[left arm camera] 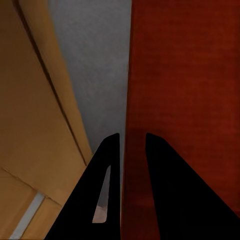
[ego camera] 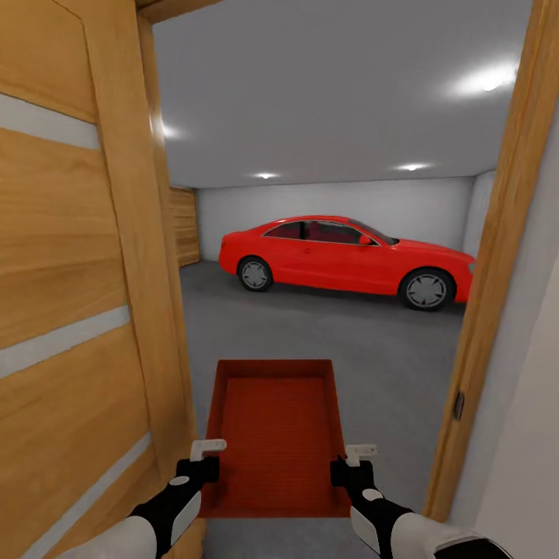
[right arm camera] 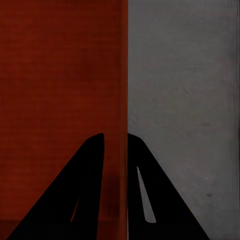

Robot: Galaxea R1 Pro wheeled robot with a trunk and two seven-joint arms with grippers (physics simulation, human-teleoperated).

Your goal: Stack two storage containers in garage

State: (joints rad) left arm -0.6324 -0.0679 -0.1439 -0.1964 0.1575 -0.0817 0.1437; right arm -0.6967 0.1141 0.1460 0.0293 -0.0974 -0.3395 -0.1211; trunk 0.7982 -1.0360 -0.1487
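Storage container [ego camera: 276,435] at lower centre, carried through doorway [ego camera: 497,264] into garage; left pincer [ego camera: 203,458] and right pincer [ego camera: 351,463] each pinching a side wall. Setting down, second bin, stacking all remain.

Container [ego camera: 276,423]: matt red, finely ribbed inside, probably plastic. Door [ego camera: 70,310]: grained wood. Floor [ego camera: 373,341]: rough grey concrete. Car [ego camera: 345,256]: glossy.
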